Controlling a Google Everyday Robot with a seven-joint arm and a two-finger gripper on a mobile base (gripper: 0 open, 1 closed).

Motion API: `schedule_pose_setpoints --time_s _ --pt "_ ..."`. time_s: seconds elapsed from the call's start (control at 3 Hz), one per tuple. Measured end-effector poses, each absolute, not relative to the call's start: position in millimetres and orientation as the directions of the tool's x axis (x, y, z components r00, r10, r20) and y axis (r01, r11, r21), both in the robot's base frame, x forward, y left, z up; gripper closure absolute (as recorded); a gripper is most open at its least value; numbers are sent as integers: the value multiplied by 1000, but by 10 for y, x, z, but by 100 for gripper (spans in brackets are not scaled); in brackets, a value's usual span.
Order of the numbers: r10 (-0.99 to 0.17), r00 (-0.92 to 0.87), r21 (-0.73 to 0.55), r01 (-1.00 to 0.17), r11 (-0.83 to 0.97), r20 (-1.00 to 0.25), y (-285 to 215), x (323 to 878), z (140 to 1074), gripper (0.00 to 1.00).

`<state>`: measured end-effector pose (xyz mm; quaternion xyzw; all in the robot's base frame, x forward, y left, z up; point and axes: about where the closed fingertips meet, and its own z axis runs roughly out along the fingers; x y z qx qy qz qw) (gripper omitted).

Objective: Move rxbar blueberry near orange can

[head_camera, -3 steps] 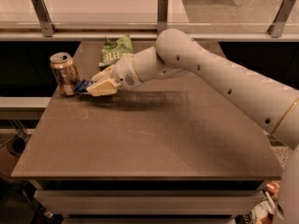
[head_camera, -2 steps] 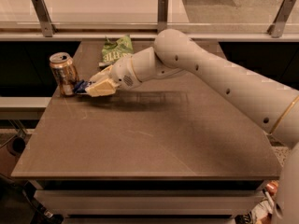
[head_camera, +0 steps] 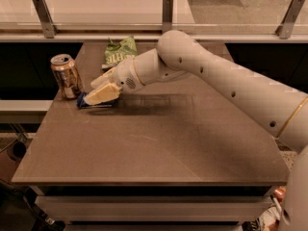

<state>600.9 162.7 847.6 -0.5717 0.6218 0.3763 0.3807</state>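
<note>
Surface (head_camera: pixel 154 148): brown tabletop; the near half carries nothing, all items sit towards the far left.
Arm (head_camera: pixel 226 88): white, reaching in from the right and low over the surface, ending at the tool.
Tool (head_camera: pixel 96 91): cream-coloured, down at the left side of the surface, directly over the bar. It has let go of the bar.
Rxbar blueberry (head_camera: pixel 83 102): dark blue wrapper, lying flat or nearly flat on the surface under the tool, mostly covered by it. Its left end shows just beside the foot of the can; contact with the can cannot be told.
Orange can (head_camera: pixel 66 76): upright, near the left edge of the surface, left of the tool.
Green chip bag (head_camera: pixel 119 52): further back, behind the tool, well apart from the bar.
Task status (judged): bar looks to be placed near the can already; only the retreat remains.
Risk, can: any further leftward travel could push the bar or tool into the can and tip it, or send it off the nearby left edge.
Risk, bar: a lift-off with the wrapper caught would drag the bar away.
</note>
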Motion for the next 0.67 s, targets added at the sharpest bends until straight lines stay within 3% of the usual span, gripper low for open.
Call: schedule_pose_setpoints --time_s 0.33,0.67 --pt "-425 -56 34 -998 59 -904 1648 5998 8471 0" --pt "-425 -56 34 -998 59 -904 1649 5998 8471 0"
